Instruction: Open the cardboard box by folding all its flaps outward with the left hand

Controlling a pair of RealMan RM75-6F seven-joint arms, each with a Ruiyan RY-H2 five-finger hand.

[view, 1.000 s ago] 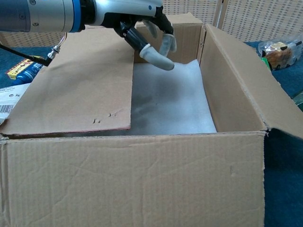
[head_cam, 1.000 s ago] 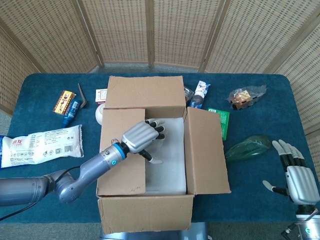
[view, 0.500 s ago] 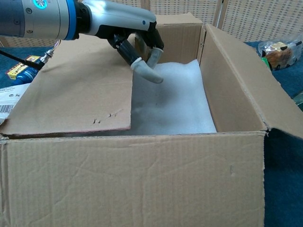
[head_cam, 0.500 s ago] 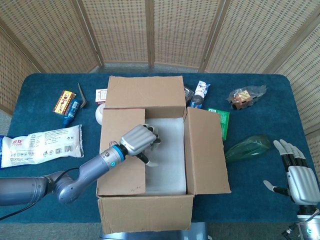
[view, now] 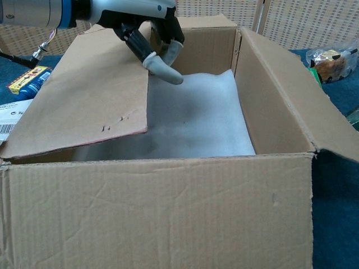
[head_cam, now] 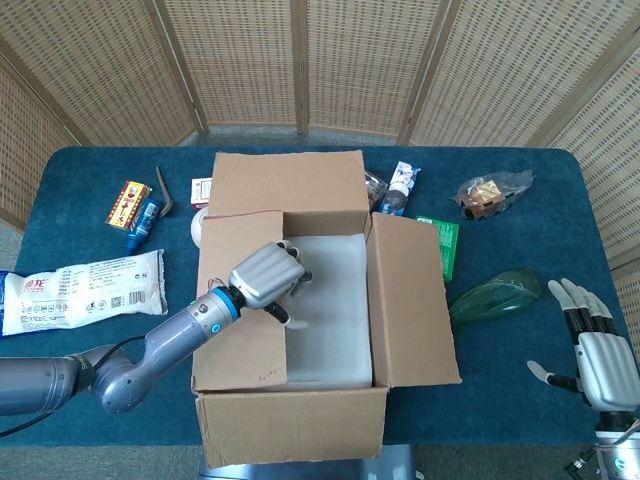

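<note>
The cardboard box is seen at frame centre on the blue table, with its far flap and right flap folded outward and its left flap tilted up, partly over the opening. The left flap's inner edge is gripped by the left hand, fingers curled under it in the chest view's upper left. The right hand is held released, fingers spread, at the lower right corner, well apart from the box.
</note>
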